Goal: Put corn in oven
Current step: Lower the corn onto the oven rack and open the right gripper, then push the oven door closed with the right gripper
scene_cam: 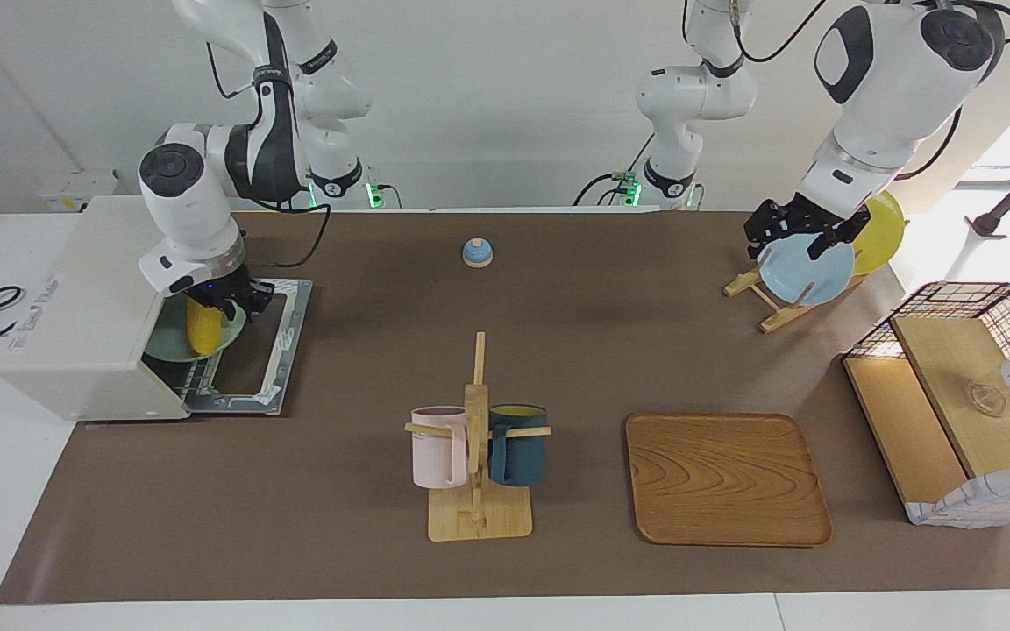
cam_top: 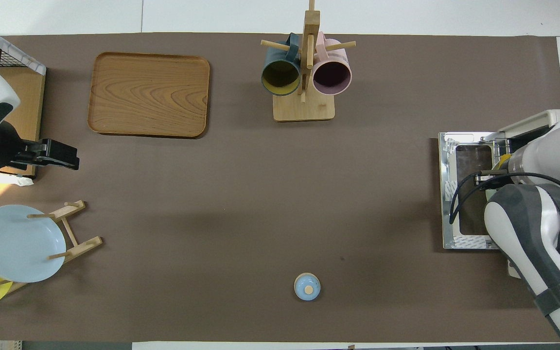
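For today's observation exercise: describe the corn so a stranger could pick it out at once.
Find the cream-white oven at the right arm's end of the table, its door dropped open. In its mouth, under the right gripper, the corn lies on a green plate: long, ribbed, bright yellow.

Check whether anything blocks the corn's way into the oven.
Nothing visible does. The oven door lies dropped open, and the corn already sits on a green plate at its mouth, under the right claw. The left claw waits beside the plate rack.

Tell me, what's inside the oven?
In the open oven, the yellow corn lies on a green plate on the rack. The right pincer hides the corn's top; deeper inside is hidden.
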Tool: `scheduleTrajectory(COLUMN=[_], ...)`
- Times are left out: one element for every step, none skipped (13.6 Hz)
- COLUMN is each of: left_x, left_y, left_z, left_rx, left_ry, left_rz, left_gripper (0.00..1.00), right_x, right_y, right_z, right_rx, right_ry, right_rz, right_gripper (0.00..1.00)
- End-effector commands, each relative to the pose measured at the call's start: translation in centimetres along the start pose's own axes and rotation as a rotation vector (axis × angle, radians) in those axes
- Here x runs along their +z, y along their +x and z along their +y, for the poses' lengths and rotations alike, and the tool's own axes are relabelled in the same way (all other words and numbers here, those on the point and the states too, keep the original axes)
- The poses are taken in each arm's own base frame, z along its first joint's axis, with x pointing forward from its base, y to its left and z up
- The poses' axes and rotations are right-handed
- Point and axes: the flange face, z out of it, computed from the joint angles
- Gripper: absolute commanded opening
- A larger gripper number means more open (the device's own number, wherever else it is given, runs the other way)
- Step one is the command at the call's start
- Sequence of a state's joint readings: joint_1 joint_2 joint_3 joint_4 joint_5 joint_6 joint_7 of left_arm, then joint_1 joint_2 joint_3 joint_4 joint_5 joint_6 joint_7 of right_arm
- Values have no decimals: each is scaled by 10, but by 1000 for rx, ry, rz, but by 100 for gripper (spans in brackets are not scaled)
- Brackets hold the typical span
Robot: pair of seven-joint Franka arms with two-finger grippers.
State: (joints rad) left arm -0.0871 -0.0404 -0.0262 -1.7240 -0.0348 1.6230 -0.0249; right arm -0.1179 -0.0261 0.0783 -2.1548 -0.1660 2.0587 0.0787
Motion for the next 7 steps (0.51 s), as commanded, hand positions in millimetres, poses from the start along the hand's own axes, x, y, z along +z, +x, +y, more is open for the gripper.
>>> scheduleTrajectory(left_x=[-2, -2, -3, -3, -2, -2, -2], left_y=[-7, -7, -7, -7, -7, -7, -7], left_z=[-2, -2, -2, -2, -2, -2, -2], left_rx=[-2, -2, -2, -2, -2, -2, -2], left_ry=[19, 19, 19, 19, 19, 19, 19], left_rz=[4, 4, 6, 6, 4, 4, 4], left_gripper=[100, 100, 100, 100, 100, 100, 100], right_x=[-13, -12, -2, 12, 29, 42, 58], right_y=[6, 7, 12, 18, 21, 19, 16], right_z=[-47, -72, -86, -91, -95, -96, -95], right_rx=[7, 5, 23, 36, 36, 37, 39], right_ry=[66, 69, 74, 81, 89, 95, 97], right_rz=[40, 54, 61, 68, 81, 93, 90], right_gripper=[0, 0, 0, 0, 0, 0, 0])
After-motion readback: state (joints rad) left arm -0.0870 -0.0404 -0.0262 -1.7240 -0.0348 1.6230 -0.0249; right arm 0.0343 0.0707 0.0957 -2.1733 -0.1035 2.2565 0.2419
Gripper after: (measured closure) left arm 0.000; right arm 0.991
